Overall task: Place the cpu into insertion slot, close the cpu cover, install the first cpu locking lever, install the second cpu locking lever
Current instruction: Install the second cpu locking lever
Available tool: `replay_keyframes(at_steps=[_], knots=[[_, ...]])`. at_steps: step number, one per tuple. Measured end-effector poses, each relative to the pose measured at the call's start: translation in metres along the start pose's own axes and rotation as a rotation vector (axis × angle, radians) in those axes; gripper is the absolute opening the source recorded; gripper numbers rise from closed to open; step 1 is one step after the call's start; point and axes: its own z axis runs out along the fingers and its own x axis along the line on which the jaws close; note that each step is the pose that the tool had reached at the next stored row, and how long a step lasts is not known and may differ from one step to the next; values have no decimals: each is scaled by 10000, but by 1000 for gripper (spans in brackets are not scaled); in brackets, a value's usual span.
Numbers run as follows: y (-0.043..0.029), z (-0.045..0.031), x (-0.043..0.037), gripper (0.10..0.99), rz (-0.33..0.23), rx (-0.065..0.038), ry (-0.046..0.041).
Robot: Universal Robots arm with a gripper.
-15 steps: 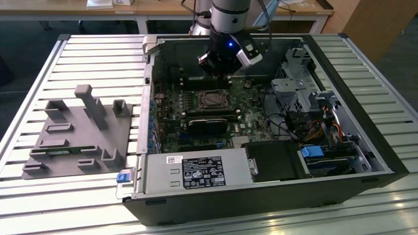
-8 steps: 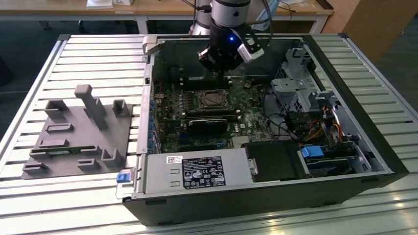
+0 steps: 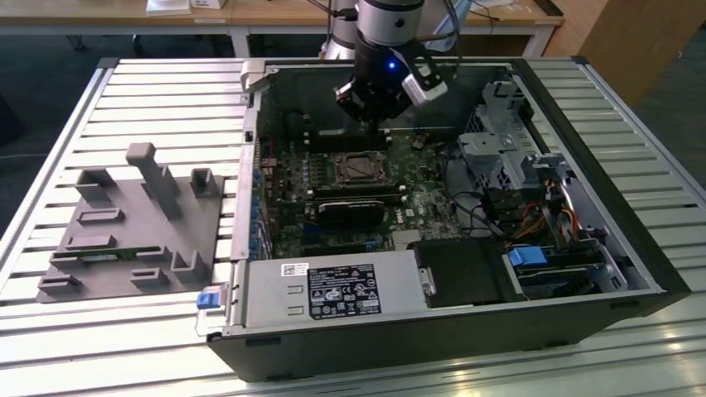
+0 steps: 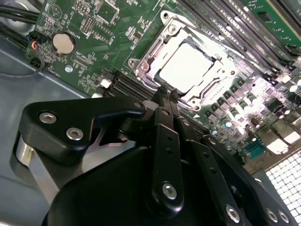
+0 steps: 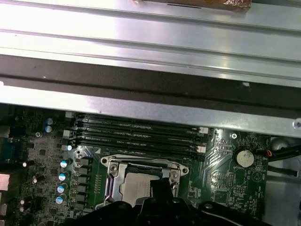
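Note:
The cpu (image 4: pixel 188 66), a pale silver square, lies in the insertion slot (image 3: pixel 359 168) on the green motherboard. The cpu cover (image 4: pixel 141 66), a silver frame with a square window, lies flat around it. In both wrist views my gripper (image 4: pixel 167 96) hangs just above the socket's near edge with its two thin black fingers pressed together and nothing between them. In the first wrist view the cpu (image 5: pixel 136 186) shows pale inside the cover (image 5: pixel 110 181), partly hidden by the gripper (image 5: pixel 159 184). From outside, the gripper (image 3: pixel 375 116) hovers over the board just behind the socket.
Long black memory slots (image 5: pixel 136 134) run beside the socket, with a coin battery (image 4: pixel 63 42) nearby. The open case holds a power supply (image 3: pixel 320 289), a drive cage (image 3: pixel 497 157) and cables. A grey parts fixture (image 3: pixel 132 223) sits at the exterior view's left.

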Motion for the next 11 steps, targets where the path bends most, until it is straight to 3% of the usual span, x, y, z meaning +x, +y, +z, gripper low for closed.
replay_keyframes(at_steps=[11], knots=[[-147, -6, 14, 118, 0, 0, 0]])
